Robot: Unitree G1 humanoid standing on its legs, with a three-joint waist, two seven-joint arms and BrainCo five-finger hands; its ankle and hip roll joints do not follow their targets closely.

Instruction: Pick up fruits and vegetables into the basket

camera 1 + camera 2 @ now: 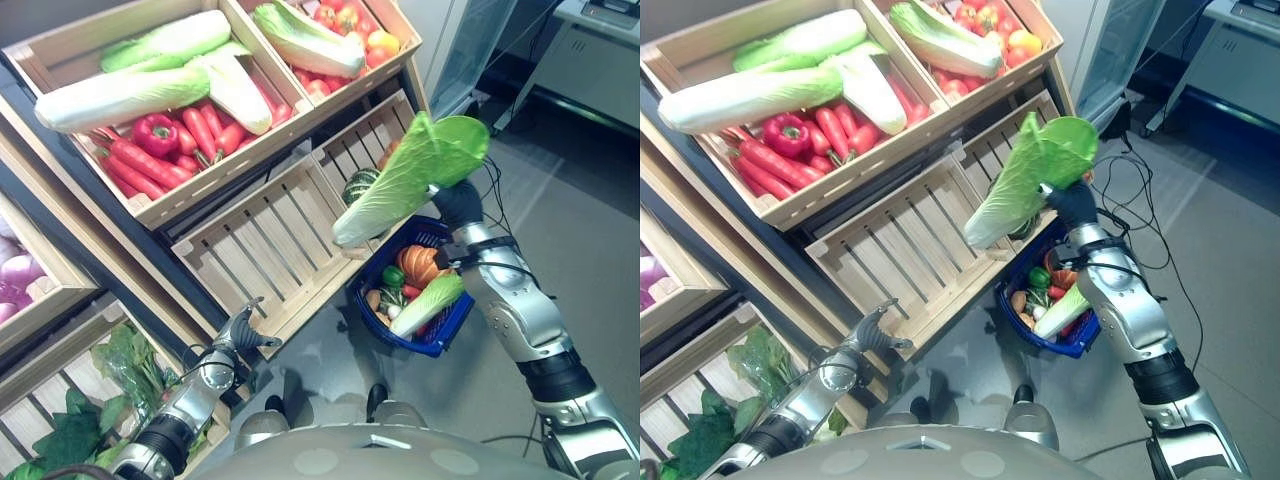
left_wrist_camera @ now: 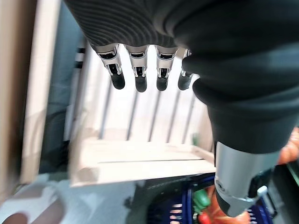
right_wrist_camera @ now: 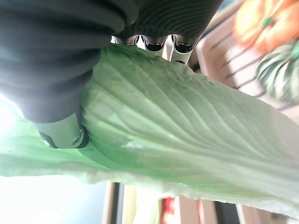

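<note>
Hiding its fingers, right robot hand (image 1: 458, 203) grips cabbage (image 1: 405, 175).

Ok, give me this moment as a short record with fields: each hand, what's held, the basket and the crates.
right hand: shut on the napa cabbage, held in the air above the basket
left hand: open, holding nothing, in front of the slatted crate
basket: blue, on the floor, already holding another cabbage, a small pumpkin and other produce
top crate: cabbages, carrots, red peppers
task stage: cabbage lifted, not yet in the basket
</note>
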